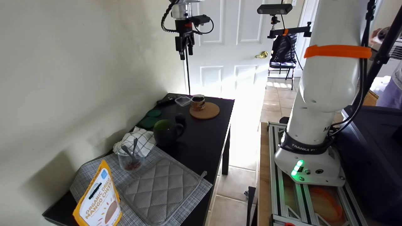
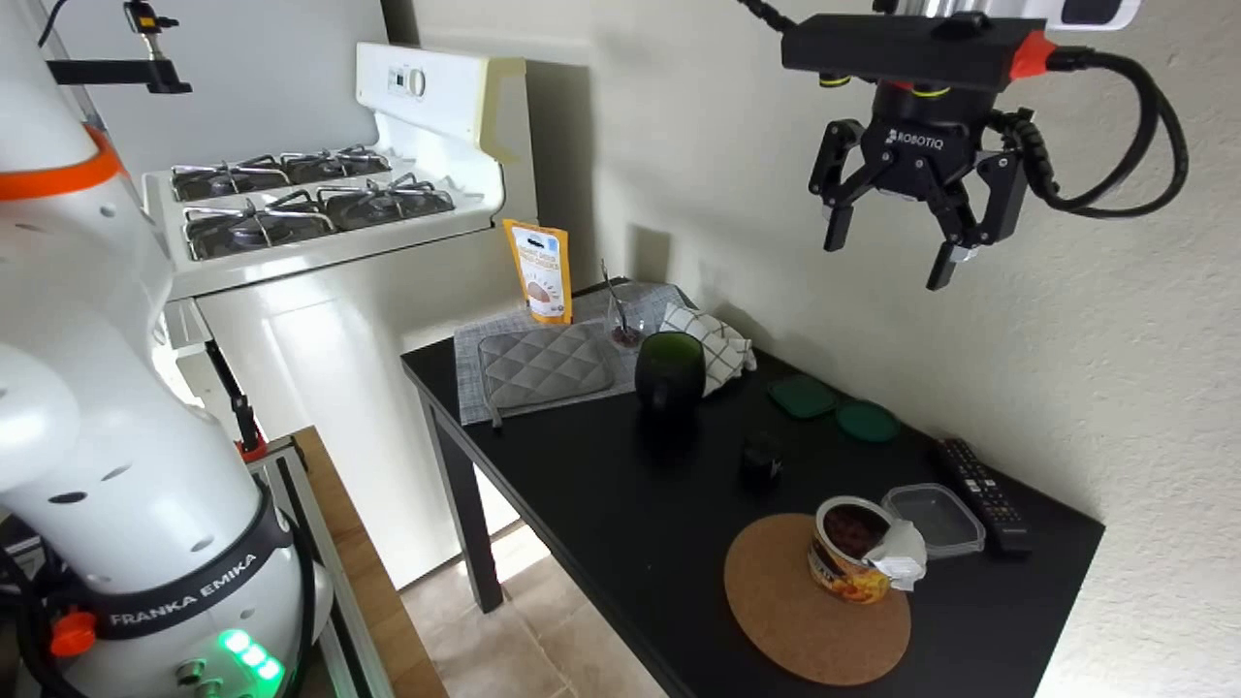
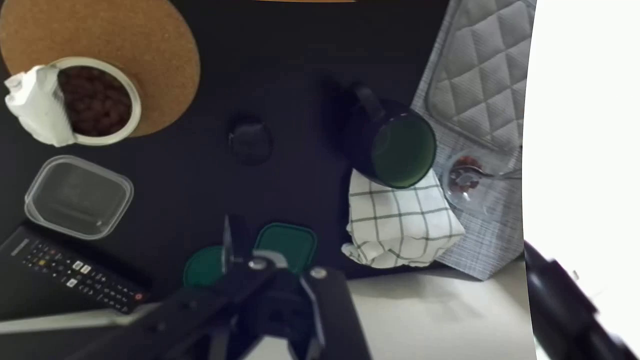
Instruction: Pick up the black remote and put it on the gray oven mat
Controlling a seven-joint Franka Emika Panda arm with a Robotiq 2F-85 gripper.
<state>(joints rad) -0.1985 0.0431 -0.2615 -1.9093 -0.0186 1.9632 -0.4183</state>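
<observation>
The black remote (image 2: 984, 494) lies on the black table by the wall, beside a clear plastic container. It also shows at the lower left in the wrist view (image 3: 75, 275) and at the far end of the table in an exterior view (image 1: 166, 101). The gray quilted oven mat (image 2: 545, 364) lies flat on a gray placemat at the table's opposite end. It shows in an exterior view (image 1: 161, 188) and at the upper right in the wrist view (image 3: 482, 75). My gripper (image 2: 887, 260) is open and empty, high above the table, apart from both.
A clear container (image 2: 934, 520) touches or nearly touches the remote. An opened can (image 2: 848, 553) stands on a round cork board (image 2: 776, 620). A dark mug (image 2: 669, 373), checkered cloth (image 2: 717, 344), green lids (image 2: 866, 421), small black object (image 2: 761, 458) and upright yellow bag (image 2: 541, 271) stand along the table.
</observation>
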